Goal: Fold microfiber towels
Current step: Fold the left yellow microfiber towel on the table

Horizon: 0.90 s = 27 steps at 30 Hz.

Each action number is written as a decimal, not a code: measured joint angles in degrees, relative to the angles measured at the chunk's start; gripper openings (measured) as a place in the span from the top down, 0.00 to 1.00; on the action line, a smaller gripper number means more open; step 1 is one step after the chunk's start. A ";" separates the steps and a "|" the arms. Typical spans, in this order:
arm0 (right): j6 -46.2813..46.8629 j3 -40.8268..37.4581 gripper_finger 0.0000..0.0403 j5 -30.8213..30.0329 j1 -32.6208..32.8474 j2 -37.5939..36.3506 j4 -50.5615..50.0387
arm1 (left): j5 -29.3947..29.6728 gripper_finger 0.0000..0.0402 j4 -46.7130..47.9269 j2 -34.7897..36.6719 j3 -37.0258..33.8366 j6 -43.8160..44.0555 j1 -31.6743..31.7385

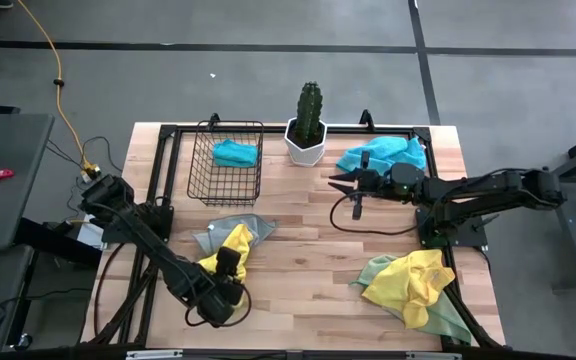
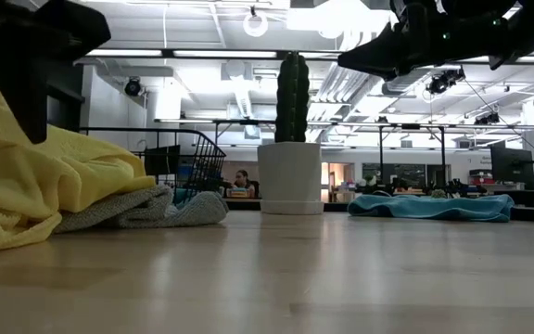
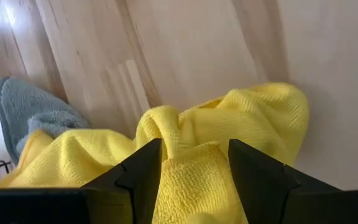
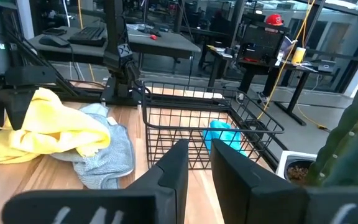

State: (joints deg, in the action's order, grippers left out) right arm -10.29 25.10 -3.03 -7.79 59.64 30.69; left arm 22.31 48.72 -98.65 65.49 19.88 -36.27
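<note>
Here the left hand (image 3: 194,180) sits low over a yellow towel (image 1: 230,246), its fingers set fairly wide with a raised ridge of the cloth between them; whether they press that fold or merely straddle it cannot be told. The towel is bunched rather than flat, probably because it is being gathered by one fold. Just beyond this hand a grey towel (image 1: 226,230) lies partly under the yellow one, its edge showing on the bench (image 1: 298,250), which suggests the two were dropped together and must be separated before either can be folded neatly.

The right hand (image 4: 197,163) hangs in the air with its fingers narrow and nothing between them, pointing across the bench toward the wire basket (image 1: 225,160). Its raised, idle pose likely keeps it out of the left arm's way. A turquoise towel (image 1: 236,153) lies inside the basket ahead of this hand, apparently put away there. A second turquoise towel (image 1: 383,153) lies behind this hand, near the potted cactus (image 1: 309,125). A loose pile of yellow and pale green towels (image 1: 413,287) lies to its side, near the bench edge, seemingly awaiting folding.
</note>
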 joint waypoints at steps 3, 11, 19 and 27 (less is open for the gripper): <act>-0.08 0.00 0.85 -0.02 -0.20 0.00 -0.01 | -0.27 0.57 0.00 0.00 0.00 -0.65 0.14; 2.91 0.00 0.85 -0.87 -0.48 0.00 -0.03 | -2.07 0.57 0.46 0.02 0.00 -0.48 1.46; 9.56 0.00 0.85 -3.46 -0.46 0.00 0.59 | -3.44 0.59 4.26 0.02 3.11 7.05 0.10; 20.42 0.00 0.85 -6.01 -0.03 0.00 0.86 | -3.30 0.70 4.90 0.09 4.50 10.32 -2.49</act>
State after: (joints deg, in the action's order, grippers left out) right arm 10.12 25.10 -9.04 -7.83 59.64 31.55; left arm 19.00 53.62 -98.56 70.00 30.20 -38.76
